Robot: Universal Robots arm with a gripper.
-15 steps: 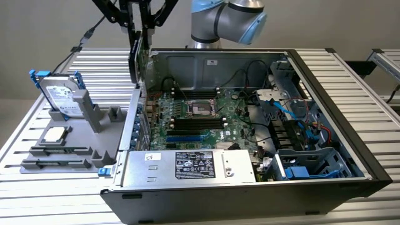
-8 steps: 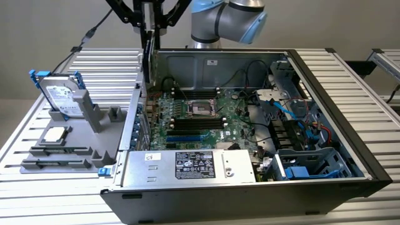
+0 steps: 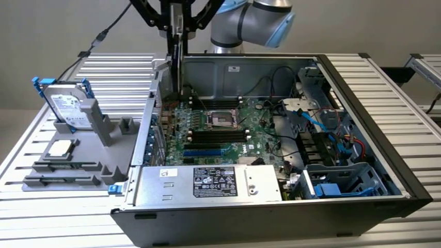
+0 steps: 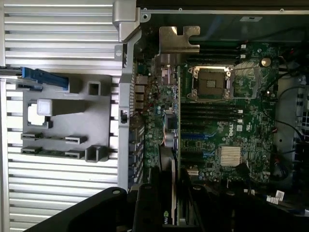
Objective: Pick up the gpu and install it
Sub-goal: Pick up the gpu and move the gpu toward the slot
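Holding: my gripper [image 3: 177, 32] is clamped on the gpu [image 3: 178, 67], with its fingers pinching the thin card from both faces near the upper end.
Gpu pose: I see it hanging upright and edge-on inside the open computer case [image 3: 365, 139], close to the case wall on the exterior view's left.
Gpu lower end: it reaches down over the motherboard [image 3: 220, 137], beside the CPU socket [image 3: 224, 120] and on the exterior view's left of it. I cannot tell whether it touches a slot.
Wrist view: I look along the card's edge. Its silver end bracket [image 4: 178, 41] sits at the end farthest from the gripper, over the board's edge by the port-side wall.
Power supply: a silver box [image 3: 206, 183] with a label lies along the near side of the case.
Outside the case: a grey fixture [image 3: 103, 155] sits on the ribbed worktop [image 3: 117, 72] at the exterior view's left, well apart from the gripper.
Fixture contents: a hard drive [image 3: 65, 106] in a blue frame stands upright, and a small square CPU chip [image 3: 59, 149] lies flat in front of it.
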